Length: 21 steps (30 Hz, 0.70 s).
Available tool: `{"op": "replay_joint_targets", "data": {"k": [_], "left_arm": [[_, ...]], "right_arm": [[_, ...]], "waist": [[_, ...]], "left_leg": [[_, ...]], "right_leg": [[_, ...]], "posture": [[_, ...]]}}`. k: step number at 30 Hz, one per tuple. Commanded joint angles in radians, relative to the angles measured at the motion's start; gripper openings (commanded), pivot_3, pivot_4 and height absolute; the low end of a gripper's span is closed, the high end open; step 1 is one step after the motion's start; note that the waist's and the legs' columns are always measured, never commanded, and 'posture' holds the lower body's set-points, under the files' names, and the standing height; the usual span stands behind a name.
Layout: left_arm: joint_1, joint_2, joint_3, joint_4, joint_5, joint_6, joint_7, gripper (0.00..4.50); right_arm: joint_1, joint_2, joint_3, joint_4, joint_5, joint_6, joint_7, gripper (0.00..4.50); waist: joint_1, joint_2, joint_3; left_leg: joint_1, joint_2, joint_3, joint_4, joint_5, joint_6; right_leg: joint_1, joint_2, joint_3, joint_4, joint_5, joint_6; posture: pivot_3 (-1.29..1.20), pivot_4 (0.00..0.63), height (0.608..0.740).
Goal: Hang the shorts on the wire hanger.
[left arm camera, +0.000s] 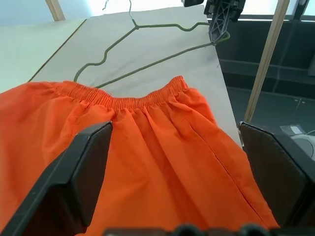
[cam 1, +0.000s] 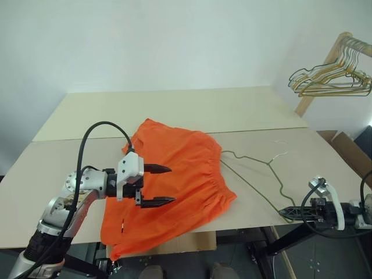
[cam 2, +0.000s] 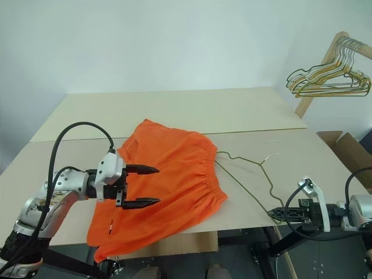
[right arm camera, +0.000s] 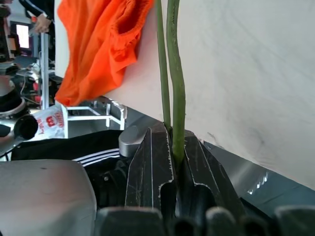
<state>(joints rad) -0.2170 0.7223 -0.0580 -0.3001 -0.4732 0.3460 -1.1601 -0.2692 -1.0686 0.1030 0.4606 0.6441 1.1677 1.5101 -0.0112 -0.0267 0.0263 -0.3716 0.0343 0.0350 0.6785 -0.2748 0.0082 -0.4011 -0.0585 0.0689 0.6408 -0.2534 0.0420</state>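
Note:
The bright orange shorts [cam 1: 180, 174] lie spread on the table [cam 1: 174, 110], waistband toward the right, with one leg drooping over the front edge. My left gripper [cam 1: 171, 185] hovers open just above them, both fingers over the fabric, holding nothing. The thin greenish wire hanger [cam 1: 269, 163] lies flat on the table to the right of the waistband. Its near corner sticks out past the front right edge. There my right gripper [cam 1: 285, 213] is shut on the wire hanger [right arm camera: 174, 73], the wire pinched between its jaws.
A wooden rack [cam 1: 325, 64] at the back right carries a bunch of golden and dark wire hangers [cam 1: 331, 78]. A cardboard box [cam 1: 349, 151] sits beyond the table's right side. The table's far half is bare board.

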Motion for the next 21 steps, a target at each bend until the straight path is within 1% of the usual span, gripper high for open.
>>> {"op": "replay_joint_targets", "data": {"k": [1,5,10,13,16,21], "left_arm": [[-0.007,0.003,0.012,-0.027,-0.004,-0.013,0.004,4.45],[-0.013,0.004,0.0,-0.016,0.01,-0.019,0.002,4.45],[-0.015,0.002,-0.01,-0.009,0.023,-0.024,0.001,4.45],[-0.034,-0.017,-0.015,-0.004,0.014,-0.015,0.004,4.45],[-0.072,-0.037,-0.034,0.02,0.029,-0.021,0.003,4.45],[-0.091,-0.04,-0.043,0.044,0.049,-0.032,-0.001,4.45]], "right_arm": [[0.005,-0.009,-0.026,-0.035,0.026,0.016,0.042,0.0],[0.032,-0.025,-0.005,-0.051,0.028,0.022,0.074,0.0],[0.065,-0.045,0.046,-0.079,0.024,-0.021,0.104,0.0],[0.0,-0.011,0.109,-0.009,-0.026,-0.071,0.104,0.0],[-0.108,0.025,0.171,0.09,-0.043,-0.109,0.104,0.0],[-0.207,0.04,0.239,0.175,0.014,-0.155,0.104,0.0]], "waist": [[0.0,0.0,0.0],[-0.002,0.0,0.0],[-0.001,0.0,0.0],[-0.007,0.0,0.0],[-0.013,0.0,0.0],[-0.009,0.0,0.0]], "left_leg": [[0.0,0.0,0.0,0.0,0.0,0.0],[0.001,0.0,0.0,0.0,0.0,0.0],[0.0,0.0,0.0,0.0,0.0,0.0],[0.002,0.0,0.0,0.0,0.0,0.0],[0.006,0.0,0.001,0.0,0.0,0.0],[0.008,0.0,0.0,0.0,0.0,0.0]], "right_leg": [[0.0,0.0,0.0,0.0,0.0,0.0],[0.0,0.0,0.0,0.0,0.0,0.0],[0.0,0.0,0.0,0.0,0.0,0.0],[0.002,0.0,0.0,0.0,0.0,0.0],[0.007,0.0,0.0,0.0,0.0,0.0],[0.009,0.0,0.0,-0.001,0.0,0.0]], "posture": [[0.02,0.0,0.74],[0.02,0.0,0.74],[0.01,0.0,0.74],[0.0,0.0,0.74],[0.0,0.0,0.74],[0.01,0.0,0.74]]}}
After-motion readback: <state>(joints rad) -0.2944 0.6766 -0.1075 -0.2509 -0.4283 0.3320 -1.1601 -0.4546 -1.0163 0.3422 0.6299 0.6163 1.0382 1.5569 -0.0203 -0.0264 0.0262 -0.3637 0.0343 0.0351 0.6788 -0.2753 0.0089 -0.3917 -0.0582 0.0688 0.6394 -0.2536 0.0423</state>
